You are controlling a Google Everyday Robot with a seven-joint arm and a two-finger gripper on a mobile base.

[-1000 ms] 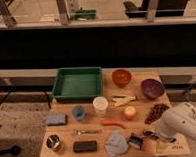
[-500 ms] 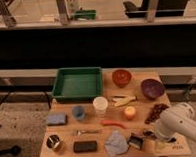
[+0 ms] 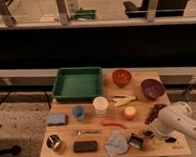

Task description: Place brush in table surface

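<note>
The brush [image 3: 136, 141], small, squat and black with a pale face, is at the front right of the light wooden table surface [image 3: 95, 138], near its front edge. My gripper [image 3: 147, 138] is right against the brush's right side, at the end of my white arm [image 3: 176, 121], which reaches in from the lower right. The brush looks low at the tabletop; I cannot tell whether it rests on the wood or is held.
A green tray [image 3: 77, 83] stands at the back left, with a red bowl [image 3: 121, 77] and a purple bowl [image 3: 152, 88] to its right. A white cup [image 3: 100, 106], blue cup [image 3: 79, 112], orange [image 3: 129, 112], metal cup [image 3: 54, 142], black block [image 3: 85, 146] and grey cloth [image 3: 116, 143] also lie on the table.
</note>
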